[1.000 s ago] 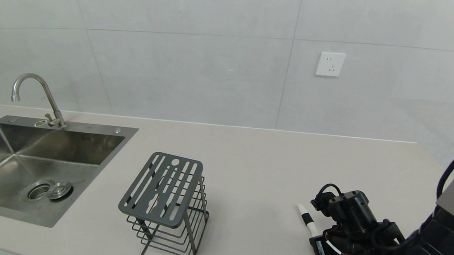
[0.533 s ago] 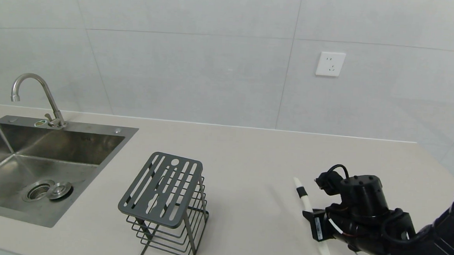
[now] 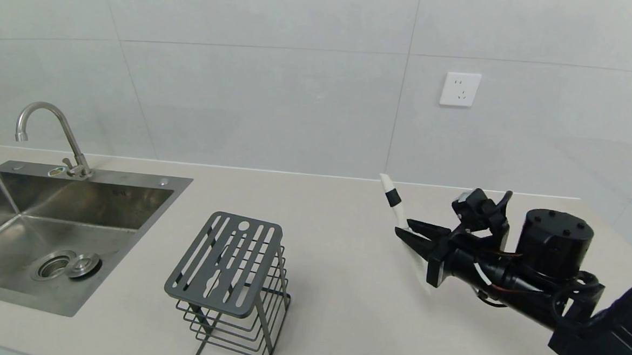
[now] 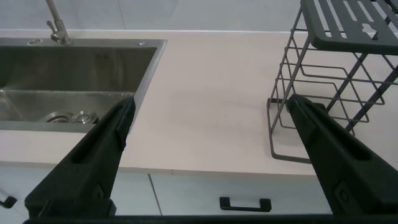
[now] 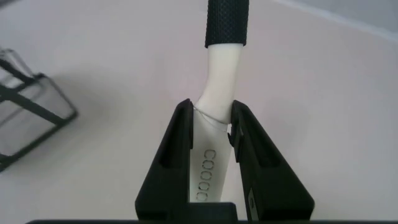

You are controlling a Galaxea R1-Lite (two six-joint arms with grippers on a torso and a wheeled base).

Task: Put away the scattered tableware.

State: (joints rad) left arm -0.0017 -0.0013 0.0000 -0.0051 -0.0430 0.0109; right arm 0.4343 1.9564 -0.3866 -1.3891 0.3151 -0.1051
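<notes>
The right tool (image 3: 404, 227) has risen from the pale beige worktop (image 3: 343, 276) and swung toward the wall, lifting the white utensil with a black textured band (image 3: 393, 196) clear. The left tool (image 4: 210, 106) gapes wide, holding nothing. The dark grey slotted metal rack (image 3: 225, 259) stands well left of the right tool, which clamps the utensil's white shaft. Carrying it there likely follows.

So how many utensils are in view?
1: a white utensil with a black band, clamped in the right gripper above the beige counter, right of the dark wire rack.
</notes>
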